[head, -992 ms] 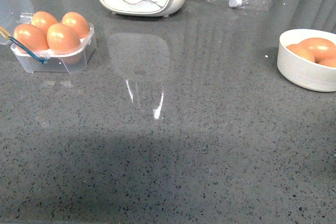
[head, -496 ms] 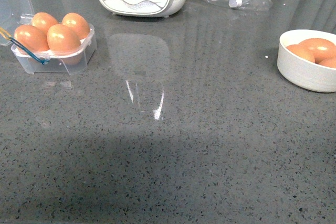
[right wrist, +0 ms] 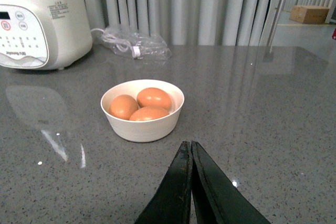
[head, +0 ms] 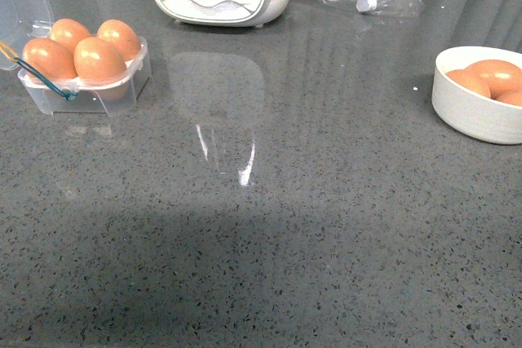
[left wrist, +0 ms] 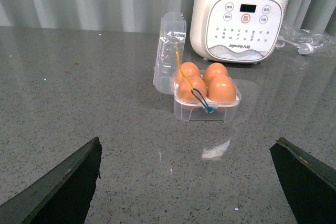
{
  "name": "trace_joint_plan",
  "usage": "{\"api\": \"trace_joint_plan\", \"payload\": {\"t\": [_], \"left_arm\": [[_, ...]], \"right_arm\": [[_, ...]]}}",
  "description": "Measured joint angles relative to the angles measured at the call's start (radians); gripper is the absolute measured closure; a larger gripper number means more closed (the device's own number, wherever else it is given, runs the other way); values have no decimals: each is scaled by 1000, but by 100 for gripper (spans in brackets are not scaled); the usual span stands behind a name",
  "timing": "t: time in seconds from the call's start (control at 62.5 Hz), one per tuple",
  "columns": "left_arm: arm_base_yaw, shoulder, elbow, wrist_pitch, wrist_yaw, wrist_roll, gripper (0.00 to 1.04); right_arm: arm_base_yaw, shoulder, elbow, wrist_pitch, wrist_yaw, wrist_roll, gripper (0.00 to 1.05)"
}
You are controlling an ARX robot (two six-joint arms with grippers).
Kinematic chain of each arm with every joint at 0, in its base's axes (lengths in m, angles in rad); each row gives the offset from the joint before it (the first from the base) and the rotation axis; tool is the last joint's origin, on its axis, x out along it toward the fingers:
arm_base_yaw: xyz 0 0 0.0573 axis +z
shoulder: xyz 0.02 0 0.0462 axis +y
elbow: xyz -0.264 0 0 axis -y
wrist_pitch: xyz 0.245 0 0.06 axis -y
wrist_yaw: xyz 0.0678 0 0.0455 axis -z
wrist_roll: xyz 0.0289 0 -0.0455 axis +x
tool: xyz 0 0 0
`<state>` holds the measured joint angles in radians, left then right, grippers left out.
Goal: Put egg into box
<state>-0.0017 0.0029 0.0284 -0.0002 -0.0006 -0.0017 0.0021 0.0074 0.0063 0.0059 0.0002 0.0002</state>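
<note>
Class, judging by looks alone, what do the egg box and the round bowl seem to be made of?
The box: thin clear plastic, glossy; its walls are see-through and glint. The bowl: opaque off-white, matte, thick-rimmed, probably ceramic, though moulded plastic cannot be ruled out.

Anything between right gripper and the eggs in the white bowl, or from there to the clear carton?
Nothing visible: bare grey counter from right gripper to round white bowl of orange-brown eggs, and on to the clear plastic carton. All four cells there look filled.
</note>
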Motion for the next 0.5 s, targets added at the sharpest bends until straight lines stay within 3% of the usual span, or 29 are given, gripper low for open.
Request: {"api": "trace_joint_plan", "payload": {"t": [0.24,0.496], "left_arm": [[0,0,0,0,0,0,7],[0,0,0,0,0,0,7]], "right_arm": [[0,-3,0,-5,0,-1,100],[0,-3,0,-5,1,-1,53]]}}
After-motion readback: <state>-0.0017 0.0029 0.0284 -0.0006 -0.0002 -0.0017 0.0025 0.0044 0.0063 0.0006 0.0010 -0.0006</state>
